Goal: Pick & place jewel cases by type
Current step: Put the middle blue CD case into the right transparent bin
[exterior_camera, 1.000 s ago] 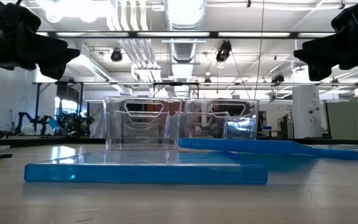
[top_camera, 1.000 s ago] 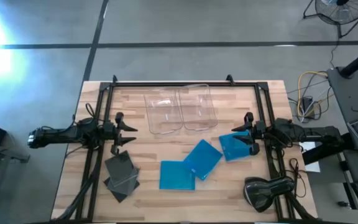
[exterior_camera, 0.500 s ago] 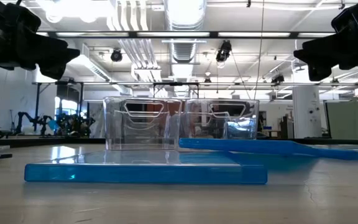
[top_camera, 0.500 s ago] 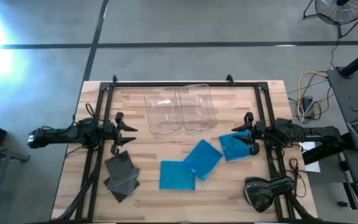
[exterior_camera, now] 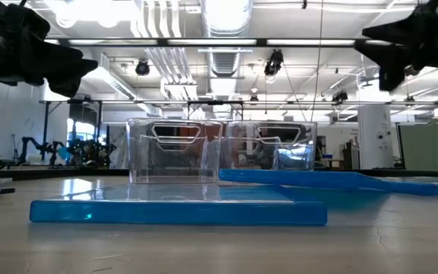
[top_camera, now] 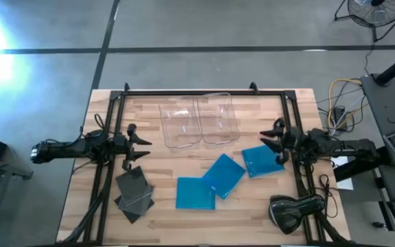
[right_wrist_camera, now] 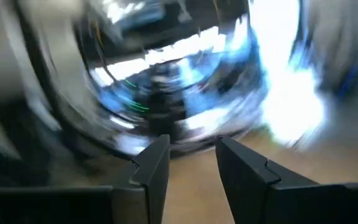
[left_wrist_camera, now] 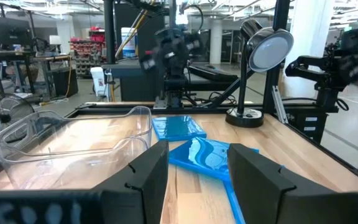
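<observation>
Three translucent blue jewel cases lie flat on the table: one (top_camera: 195,193) near the front, one (top_camera: 223,175) beside it and one (top_camera: 259,160) below my right gripper. Several dark grey jewel cases (top_camera: 134,194) lie overlapped near the left front. My left gripper (top_camera: 141,147) hovers open above the left side, behind the dark cases. My right gripper (top_camera: 276,144) hovers open over the rightmost blue case's far right corner, touching nothing. The right wrist view is smeared; its fingers (right_wrist_camera: 191,155) show apart.
Two clear plastic bins (top_camera: 181,123) (top_camera: 218,119) stand side by side at the far middle of the table. A black metal frame (top_camera: 204,91) runs round the table. A black desk lamp (top_camera: 295,209) stands at the right front corner.
My right gripper has turned about its wrist and risen a little, uncovering more of the rightmost blue case. In the low view it sits higher and tipped. The cases have kept still.
</observation>
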Action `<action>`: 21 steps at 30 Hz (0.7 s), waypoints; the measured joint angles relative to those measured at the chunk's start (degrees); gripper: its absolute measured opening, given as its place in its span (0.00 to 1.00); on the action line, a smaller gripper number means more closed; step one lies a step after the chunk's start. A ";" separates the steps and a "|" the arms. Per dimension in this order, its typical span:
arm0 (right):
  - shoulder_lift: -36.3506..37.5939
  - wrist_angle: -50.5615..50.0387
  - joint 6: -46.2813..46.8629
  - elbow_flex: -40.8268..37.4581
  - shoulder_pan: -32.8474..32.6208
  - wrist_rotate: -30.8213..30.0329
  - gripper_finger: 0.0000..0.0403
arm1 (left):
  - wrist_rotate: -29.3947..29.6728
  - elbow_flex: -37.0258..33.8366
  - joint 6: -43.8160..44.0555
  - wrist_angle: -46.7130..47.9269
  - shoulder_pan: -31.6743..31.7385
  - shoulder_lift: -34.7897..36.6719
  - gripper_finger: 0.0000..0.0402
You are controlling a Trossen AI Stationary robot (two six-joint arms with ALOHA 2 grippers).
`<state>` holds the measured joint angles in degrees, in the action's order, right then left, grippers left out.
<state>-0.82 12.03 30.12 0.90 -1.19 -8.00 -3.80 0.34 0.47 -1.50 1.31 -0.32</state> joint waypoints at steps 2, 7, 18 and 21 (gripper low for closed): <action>-2.04 -1.06 13.22 -0.28 -0.04 -1.66 0.30 | -0.03 0.02 0.02 -0.02 -0.01 -0.15 0.37; -9.65 1.98 30.29 -0.35 -0.62 -2.50 0.30 | 0.57 0.00 -0.26 -0.09 -0.01 -0.72 0.37; -24.23 22.56 44.60 -0.28 -0.44 -11.47 0.30 | 22.08 0.00 48.78 -33.10 0.09 -2.06 0.37; -29.68 20.05 53.60 -0.19 -0.54 -10.34 0.30 | 26.17 0.00 48.91 -39.00 0.10 -2.04 0.37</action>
<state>-30.50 32.08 83.72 0.71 -1.73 -18.34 22.37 0.34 49.38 -40.50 1.41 -2.36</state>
